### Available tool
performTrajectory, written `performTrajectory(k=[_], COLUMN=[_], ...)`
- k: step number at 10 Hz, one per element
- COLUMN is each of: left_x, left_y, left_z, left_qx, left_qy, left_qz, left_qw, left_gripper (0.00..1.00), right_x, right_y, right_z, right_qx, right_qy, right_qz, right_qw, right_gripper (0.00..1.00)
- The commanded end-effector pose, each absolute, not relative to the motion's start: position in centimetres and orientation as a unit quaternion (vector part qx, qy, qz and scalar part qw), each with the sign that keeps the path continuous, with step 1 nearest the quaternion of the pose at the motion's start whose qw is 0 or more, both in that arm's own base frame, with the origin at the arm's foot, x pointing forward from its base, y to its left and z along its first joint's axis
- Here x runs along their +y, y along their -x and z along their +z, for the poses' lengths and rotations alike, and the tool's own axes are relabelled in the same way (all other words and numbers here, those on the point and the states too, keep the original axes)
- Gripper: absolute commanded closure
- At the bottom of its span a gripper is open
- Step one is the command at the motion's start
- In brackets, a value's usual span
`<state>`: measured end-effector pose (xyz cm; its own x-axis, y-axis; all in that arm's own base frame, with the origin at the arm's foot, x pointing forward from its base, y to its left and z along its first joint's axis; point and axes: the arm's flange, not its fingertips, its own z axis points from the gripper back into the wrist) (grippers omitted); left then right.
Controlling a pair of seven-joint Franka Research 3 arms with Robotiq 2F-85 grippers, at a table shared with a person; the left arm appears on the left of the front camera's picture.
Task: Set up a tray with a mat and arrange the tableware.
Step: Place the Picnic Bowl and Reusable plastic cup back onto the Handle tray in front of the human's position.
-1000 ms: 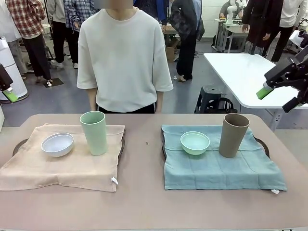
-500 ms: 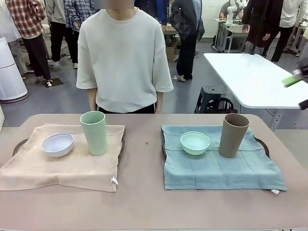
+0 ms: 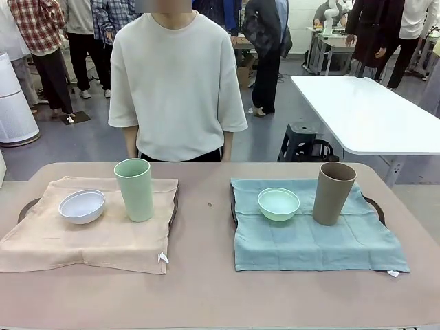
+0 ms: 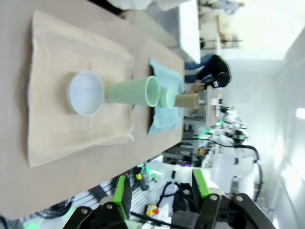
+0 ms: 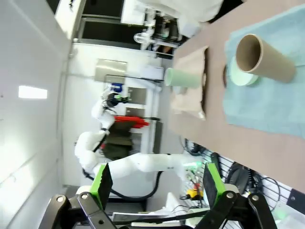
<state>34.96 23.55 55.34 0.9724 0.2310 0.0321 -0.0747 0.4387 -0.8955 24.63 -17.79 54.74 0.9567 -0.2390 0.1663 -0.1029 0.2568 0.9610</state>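
- Resting on the bench in the front view are two trays, each under a cloth mat, both well apart from my fingers.
- On my left, the beige mat drapes over its tray, whose dark rim peeks out at the far left corner.
- The white bowl sits on the beige mat, with the pale green cup upright just beside it, toward the middle of the bench.
- On my right, the teal mat covers the second tray; its dark rim shows at the right side.
- The mint green bowl sits on the teal mat, and the taupe brown cup stands upright near it on the outer side, the two apart.
- A person in a pale T-shirt stands at the far side of the bench, arms down.
- My left gripper hangs off the bench edge, fingers parted and holding nothing; the white bowl and the pale green cup lie far ahead of it.
- My right gripper is also off the bench, fingers spread wide and empty, with the taupe brown cup and the mint green bowl far ahead.
- A small white tag seems to sit at the beige mat's near corner, though it is too small to be sure.
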Motion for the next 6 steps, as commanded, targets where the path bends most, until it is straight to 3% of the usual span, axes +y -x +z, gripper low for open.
performTrajectory(k=[1, 2, 6], left_x=[22.1, 23.6, 23.6], left_y=[-36.1, -35.0, -35.0], left_z=[55.0, 55.3, 55.3], left_qx=[-0.079, -0.075, -0.075], left_qy=[0.506, 0.522, 0.522], left_qz=[0.073, 0.090, 0.090], left_qw=[0.856, 0.845, 0.845], left_gripper=[0.32, 0.32, 0.32], right_x=[-15.8, -17.8, -17.8], right_y=[-26.9, -24.6, -24.6], right_z=[54.1, 54.7, 54.7], right_qx=[-0.132, -0.141, -0.141], right_qy=[-0.587, -0.608, -0.608], right_qz=[-0.108, -0.044, -0.044], right_qw=[0.791, 0.780, 0.780], right_gripper=[0.00, 0.00, 0.00])
